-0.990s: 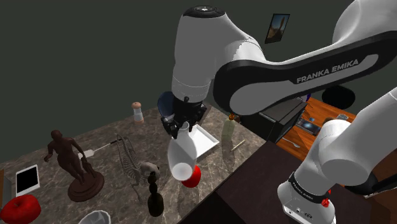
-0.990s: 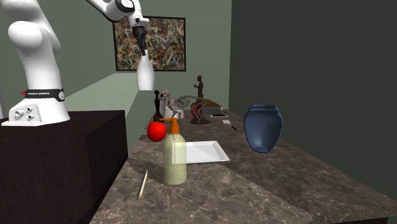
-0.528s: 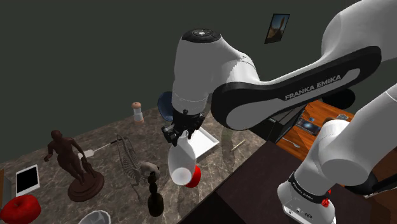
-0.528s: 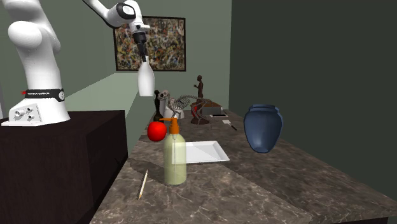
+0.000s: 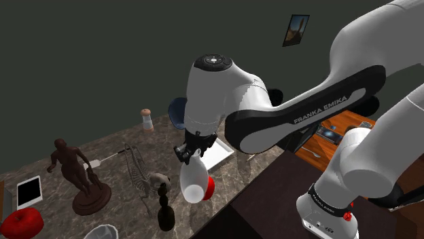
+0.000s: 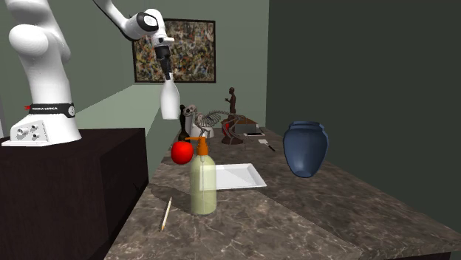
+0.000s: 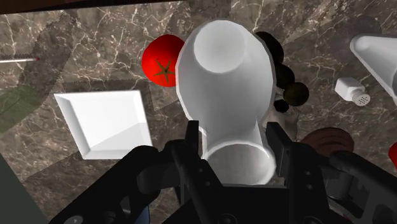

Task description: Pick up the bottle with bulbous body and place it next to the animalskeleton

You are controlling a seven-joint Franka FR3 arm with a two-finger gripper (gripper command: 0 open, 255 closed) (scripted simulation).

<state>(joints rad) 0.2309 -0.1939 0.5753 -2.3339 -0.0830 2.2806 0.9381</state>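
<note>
Gripper [image 7: 234,145] clamped on the neck of the white bottle [image 7: 222,70], I hold it above the table [image 6: 310,214]; a hasty descent could topple the animal skeleton [image 5: 140,173]

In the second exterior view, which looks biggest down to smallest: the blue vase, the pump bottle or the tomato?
1. vase: the widest and bulkiest.
2. pump bottle: taller but thinner, and nearer the camera, so these two are a close call.
3. tomato: clearly the smallest.
</note>
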